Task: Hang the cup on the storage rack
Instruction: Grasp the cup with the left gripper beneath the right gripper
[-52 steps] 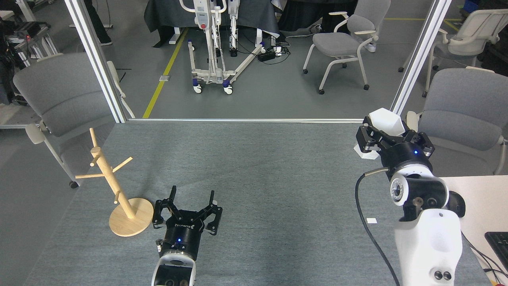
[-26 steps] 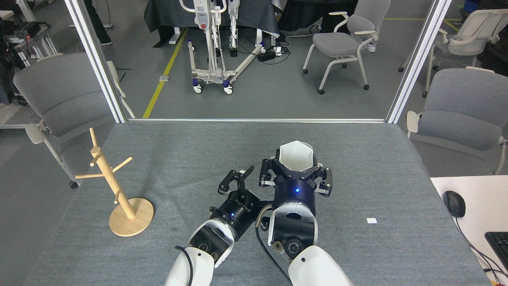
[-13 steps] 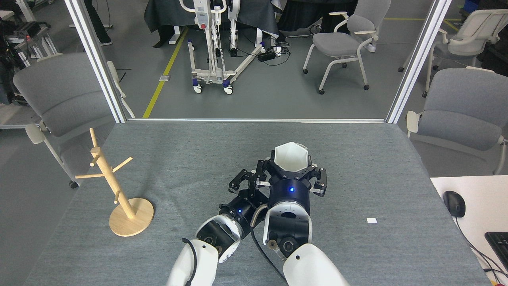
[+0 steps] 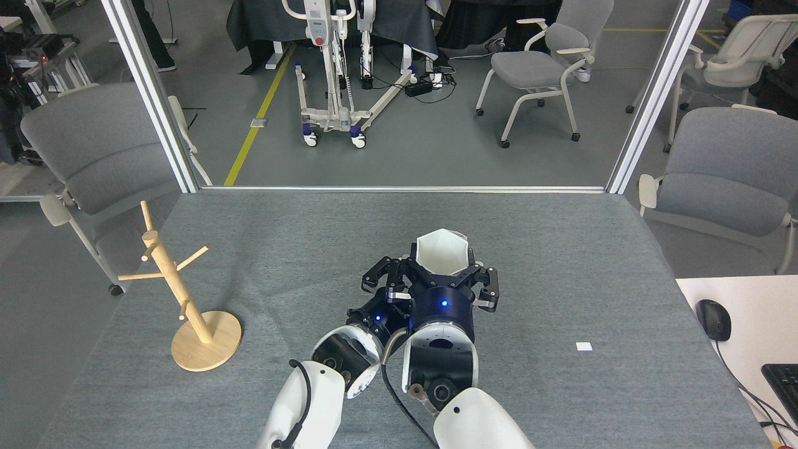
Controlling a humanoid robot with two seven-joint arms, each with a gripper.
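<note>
My right tool (image 4: 441, 269) has swung in from the far right edge of the counter (image 4: 561, 386) to the middle, carrying the cup (image 4: 441, 252) with it, and over the last second it has kept drifting a little to the left and toward me. It is pinching the cup from the near side, fingers either side of the white faceted wall, hexagonal rim facing up and open toward the head camera. My left tool (image 4: 388, 279) has come up from beside the storage rack (image 4: 181, 293) and now sits tight against the right one, its fingers spread and just beside the cup's left flank; whether a fingertip already touches the cup I cannot tell, since the right tool hides that side. The rack stands where it was, well apart at the left of the counter, all pegs bare. To me this reads as a handover setting up: the cup is off the counter, the left arm is nearer the rack, but nothing is hung yet.
</note>
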